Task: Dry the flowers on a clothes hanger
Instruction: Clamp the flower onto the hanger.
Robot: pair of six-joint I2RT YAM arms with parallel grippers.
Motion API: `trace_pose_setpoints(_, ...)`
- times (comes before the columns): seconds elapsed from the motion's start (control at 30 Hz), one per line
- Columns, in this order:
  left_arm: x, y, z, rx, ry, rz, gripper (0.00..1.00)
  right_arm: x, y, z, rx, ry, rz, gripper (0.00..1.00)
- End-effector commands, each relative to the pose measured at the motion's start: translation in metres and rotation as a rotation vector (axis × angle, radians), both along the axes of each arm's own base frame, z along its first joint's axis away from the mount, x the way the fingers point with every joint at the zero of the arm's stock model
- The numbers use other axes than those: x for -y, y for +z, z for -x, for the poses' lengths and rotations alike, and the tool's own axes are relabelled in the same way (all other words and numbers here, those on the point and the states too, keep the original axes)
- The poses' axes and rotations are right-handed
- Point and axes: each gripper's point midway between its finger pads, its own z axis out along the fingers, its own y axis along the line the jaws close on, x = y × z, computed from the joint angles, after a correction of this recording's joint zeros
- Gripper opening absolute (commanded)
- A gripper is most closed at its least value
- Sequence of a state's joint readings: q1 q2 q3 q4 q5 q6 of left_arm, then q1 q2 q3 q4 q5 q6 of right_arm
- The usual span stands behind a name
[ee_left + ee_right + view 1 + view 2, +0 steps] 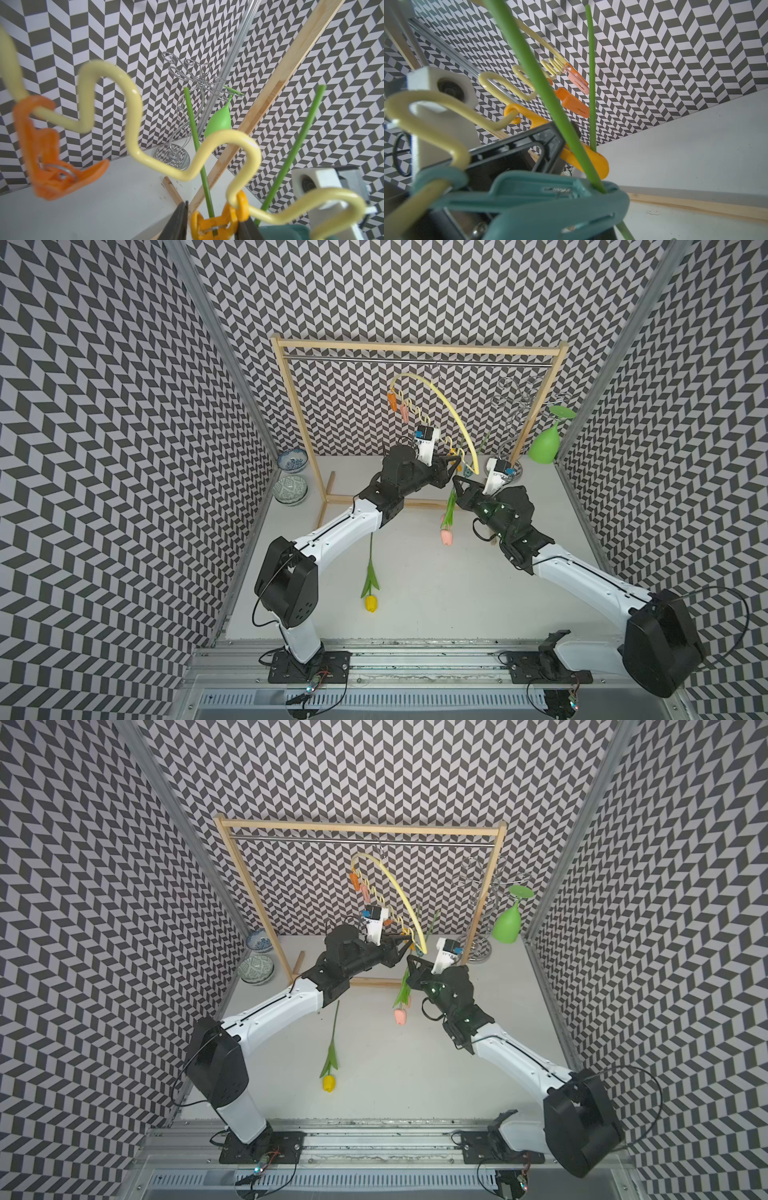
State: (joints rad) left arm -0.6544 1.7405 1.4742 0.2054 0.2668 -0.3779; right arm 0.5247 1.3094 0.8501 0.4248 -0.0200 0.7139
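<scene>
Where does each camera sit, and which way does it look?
Both top views: high over the front, looking down and back at the wooden rack; both arms show.
Left wrist: on the left arm, facing the hanger's wavy bar; its fingertips show.
Right wrist: on the right arm, facing the teal clothespin; the left gripper's finger shows.
Shared: both wrist views show two green stems.

Overhead pair — wrists (about level) near hanger (133,124)

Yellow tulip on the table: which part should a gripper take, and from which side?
Take the yellow tulip by its bare stem beyond the leaves, coming straight down, jaws across it. It lies flat on the table, so probably only the top is open; the bloom would crush.
</scene>
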Motion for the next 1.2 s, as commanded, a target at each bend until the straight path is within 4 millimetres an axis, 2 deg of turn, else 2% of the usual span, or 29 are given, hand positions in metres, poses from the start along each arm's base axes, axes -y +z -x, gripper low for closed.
trace_pose_setpoints(0.0, -0.002, 0.011, 0.003, 0.023, 0.0, 0.006, 0.45, 0.0, 0.026, -0.001, 0.086, 0.005, -0.023, 0.18)
trace_pose_setpoints(0.07, -0.003, 0.009, 0.002, 0.023, 0.009, 0.0, 0.46, 0.003, 0.023, -0.001, 0.085, -0.007, -0.016, 0.31)
trace_pose_setpoints(0.17, -0.005, 0.004, 0.002, 0.019, 0.024, -0.01, 0.46, 0.01, 0.019, 0.0, 0.082, -0.038, -0.016, 0.36)
trace_pose_setpoints(0.47, -0.013, -0.019, 0.001, -0.008, 0.059, -0.037, 0.46, 0.018, 0.013, 0.001, 0.063, -0.067, -0.008, 0.38)
trace_pose_setpoints(0.83, -0.021, -0.036, 0.009, -0.031, 0.07, -0.046, 0.52, 0.011, 0.012, 0.024, 0.085, 0.033, 0.059, 0.41)
trace_pose_setpoints(1.0, -0.029, -0.039, 0.016, -0.04, 0.083, -0.05, 0.62, 0.015, 0.011, 0.034, 0.074, 0.046, 0.084, 0.41)
trace_pose_setpoints(1.17, -0.047, -0.044, 0.032, -0.07, 0.113, -0.059, 0.92, 0.022, 0.015, 0.051, 0.075, 0.062, 0.118, 0.44)
